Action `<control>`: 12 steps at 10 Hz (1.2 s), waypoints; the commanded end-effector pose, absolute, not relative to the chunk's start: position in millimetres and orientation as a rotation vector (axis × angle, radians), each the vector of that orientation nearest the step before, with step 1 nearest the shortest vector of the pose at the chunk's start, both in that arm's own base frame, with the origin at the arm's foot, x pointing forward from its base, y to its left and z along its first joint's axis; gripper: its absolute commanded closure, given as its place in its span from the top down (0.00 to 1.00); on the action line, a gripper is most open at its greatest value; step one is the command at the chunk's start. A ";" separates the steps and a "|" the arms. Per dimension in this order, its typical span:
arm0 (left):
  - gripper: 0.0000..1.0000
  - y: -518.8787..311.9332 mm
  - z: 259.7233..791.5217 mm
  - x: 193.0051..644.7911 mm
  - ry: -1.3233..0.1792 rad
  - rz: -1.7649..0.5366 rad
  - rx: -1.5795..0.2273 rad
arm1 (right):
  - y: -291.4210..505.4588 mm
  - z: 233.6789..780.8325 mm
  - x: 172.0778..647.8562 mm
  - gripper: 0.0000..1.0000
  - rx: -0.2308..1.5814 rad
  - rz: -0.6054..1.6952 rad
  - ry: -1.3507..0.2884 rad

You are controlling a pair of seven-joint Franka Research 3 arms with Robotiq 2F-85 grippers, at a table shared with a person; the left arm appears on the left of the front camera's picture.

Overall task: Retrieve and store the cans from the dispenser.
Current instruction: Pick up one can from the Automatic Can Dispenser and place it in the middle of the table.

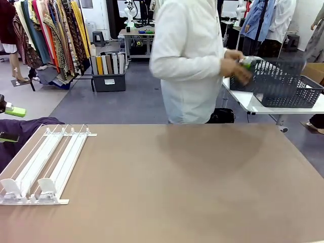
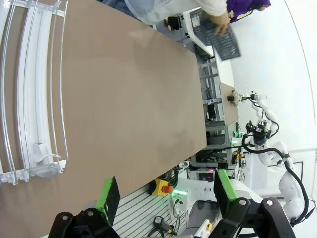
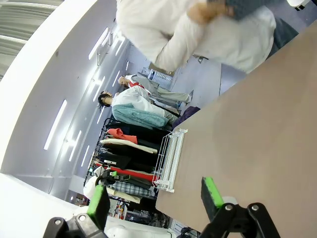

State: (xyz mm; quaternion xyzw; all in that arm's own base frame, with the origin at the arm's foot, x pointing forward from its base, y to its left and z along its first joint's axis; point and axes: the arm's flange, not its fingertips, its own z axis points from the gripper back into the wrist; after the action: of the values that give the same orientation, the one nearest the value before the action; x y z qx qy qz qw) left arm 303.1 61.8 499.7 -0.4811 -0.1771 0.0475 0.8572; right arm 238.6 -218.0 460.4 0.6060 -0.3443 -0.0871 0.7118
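Both my left gripper (image 2: 166, 191) and right gripper (image 3: 156, 201) hang spread above the smooth brown table (image 1: 192, 192), the left one near the ribbed white dispenser (image 1: 43, 162).

1. No readable text, brand, number or sign anywhere in the three views.
2. White label on the dark bin (image 1: 109, 81) on the floor beside the clothes rack: print too small to read.
3. Green-marked item in the person's hands (image 1: 238, 68) over the grey basket (image 1: 283, 83): blurred, lettering not legible.
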 end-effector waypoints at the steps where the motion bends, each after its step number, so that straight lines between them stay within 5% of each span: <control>1: 1.00 62.2 499.9 301.9 -0.386 0.084 -1.027 | -217.3 464.2 242.1 1.00 1.357 -0.185 -0.795; 12: 1.00 62.2 499.9 301.9 -0.386 0.084 -1.027 | -217.3 464.2 242.1 1.00 1.357 -0.185 -0.795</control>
State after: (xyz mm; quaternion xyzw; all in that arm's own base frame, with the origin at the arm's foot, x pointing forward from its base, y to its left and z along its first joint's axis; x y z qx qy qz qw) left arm 303.1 61.8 499.7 -0.4811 -0.1771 0.0474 0.8572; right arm 238.6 -218.0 460.4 0.6060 -0.3443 -0.0871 0.7118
